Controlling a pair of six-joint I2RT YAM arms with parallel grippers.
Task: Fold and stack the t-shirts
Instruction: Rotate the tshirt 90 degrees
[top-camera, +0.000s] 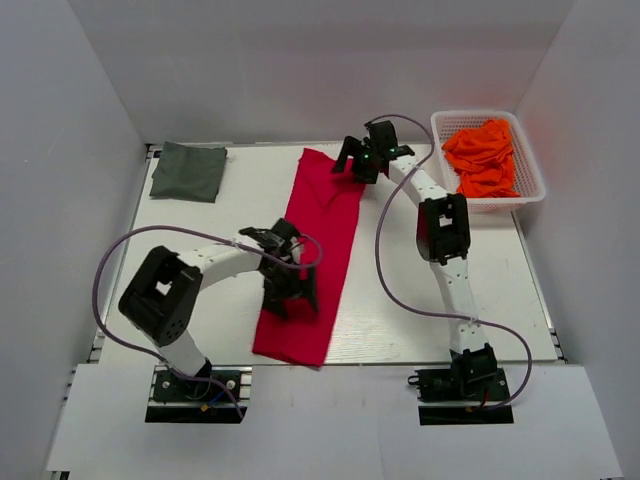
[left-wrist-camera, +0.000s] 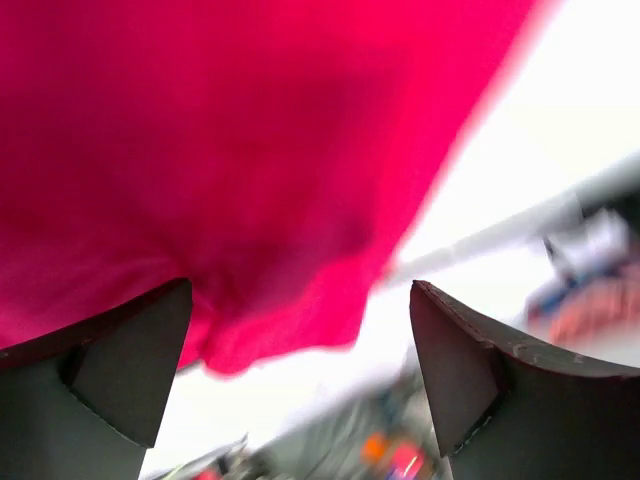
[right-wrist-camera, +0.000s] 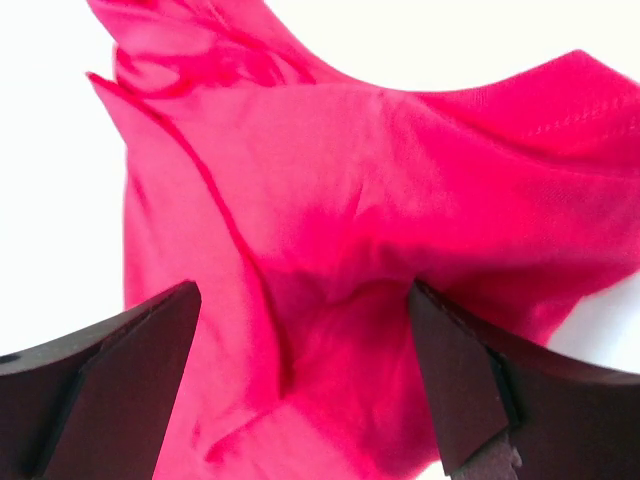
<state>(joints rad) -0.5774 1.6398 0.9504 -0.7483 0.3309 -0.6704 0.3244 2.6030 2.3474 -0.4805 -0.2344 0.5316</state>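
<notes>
Held left gripper (top-camera: 291, 303) and right gripper (top-camera: 355, 166), jaws spread, over red shirt (top-camera: 320, 235); grey shirt (top-camera: 190, 171) far left, orange shirts (top-camera: 485, 160) in basket (top-camera: 490, 204), right

Found left gripper (top-camera: 291, 300) pointing down, jaws spread wide, elbow folded out leftward. Found right gripper (top-camera: 351, 160) reached far forward and turned left, jaws likewise apart.

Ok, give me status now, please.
Left gripper open, over near end of red shirt. Right gripper open, over far end. Shirt folded lengthwise. Nothing blocking.
</notes>
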